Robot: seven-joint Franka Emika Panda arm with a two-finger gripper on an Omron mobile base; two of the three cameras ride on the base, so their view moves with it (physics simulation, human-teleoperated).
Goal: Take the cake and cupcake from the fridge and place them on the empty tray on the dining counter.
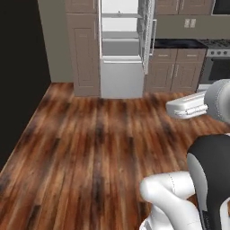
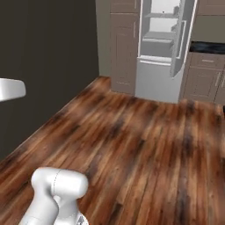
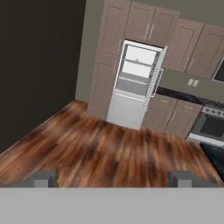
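Silver-grey fridge (image 1: 120, 49) standing open across the wood floor (image 1: 90, 148); cake and cupcake too small to spot. Gripper (image 3: 113, 178) fingers spread wide, empty. Likely light, crumbly; best pinched gently at the base.

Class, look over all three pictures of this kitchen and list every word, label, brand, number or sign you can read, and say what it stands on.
None: no readable text anywhere.
Fridge, door open: no brand or label shows.
Cabinets: plain wood, no writing.
Stove: no markings can be made out.
Wall outlet: too small to show any lettering.
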